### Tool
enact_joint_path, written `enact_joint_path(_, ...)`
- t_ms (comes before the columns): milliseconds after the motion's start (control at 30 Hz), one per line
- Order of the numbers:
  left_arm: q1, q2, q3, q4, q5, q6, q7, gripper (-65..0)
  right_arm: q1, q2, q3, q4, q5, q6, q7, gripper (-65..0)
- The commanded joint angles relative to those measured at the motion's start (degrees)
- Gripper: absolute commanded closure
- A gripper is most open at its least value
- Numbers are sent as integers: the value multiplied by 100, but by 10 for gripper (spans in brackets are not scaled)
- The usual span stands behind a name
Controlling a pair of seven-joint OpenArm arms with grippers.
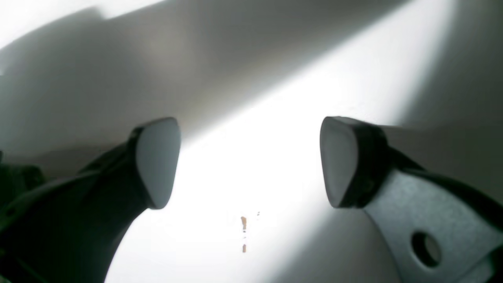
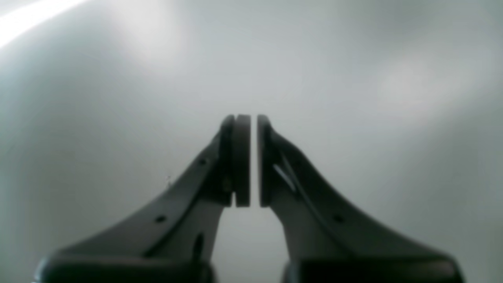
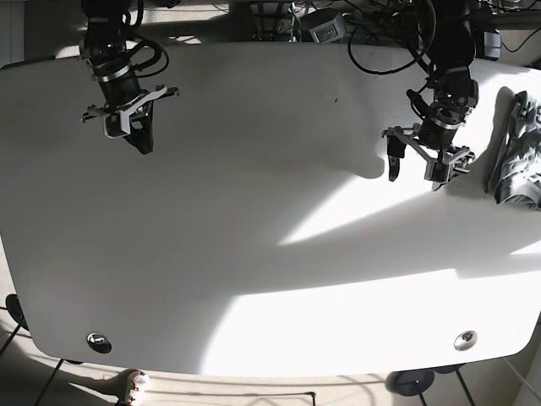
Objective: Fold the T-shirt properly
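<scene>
The T-shirt (image 3: 517, 159) is a grey crumpled bundle at the far right edge of the white table (image 3: 270, 254) in the base view; neither wrist view shows it. My left gripper (image 3: 416, 173) hangs open and empty above the table, a little left of the shirt and apart from it. In the left wrist view it (image 1: 248, 162) has its jaws wide apart over bare table. My right gripper (image 3: 142, 139) is at the far left back, far from the shirt. In the right wrist view it (image 2: 253, 157) is shut on nothing, with a hairline gap.
Cables and gear (image 3: 338, 25) crowd the table's back edge. Round metal fittings sit near the front corners, one left (image 3: 99, 342) and one right (image 3: 464, 340). Small brown specks (image 1: 244, 232) mark the table under the left gripper. Strong sun patches cross the middle.
</scene>
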Motion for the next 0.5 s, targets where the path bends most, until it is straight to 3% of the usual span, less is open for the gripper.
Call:
enact_joint_path(33,296,204,148,260,-55,391,-192,-517,-243,46,35,-95,44,-3,513,-24)
enact_joint_path(100,894,459,474,128,-46,1077,-1080,-517,-489,46,35,-534,44,-12,1313,-24)
enact_joint_path(233,1922,521,869,-145,-46,1684,-2653,-517,-1026,38,26,-1018,53,-12,2315,-24)
enact_joint_path(333,2846,512,1071,-127,-55,2088,-3550,-517,-1456,-68,35,-1326,53,-12,3000,-24)
enact_joint_path(500,4709,512,1467,-101,-55,2193,-4983,-517,-2406,-68,35,-1871,53,-12,4231,-24)
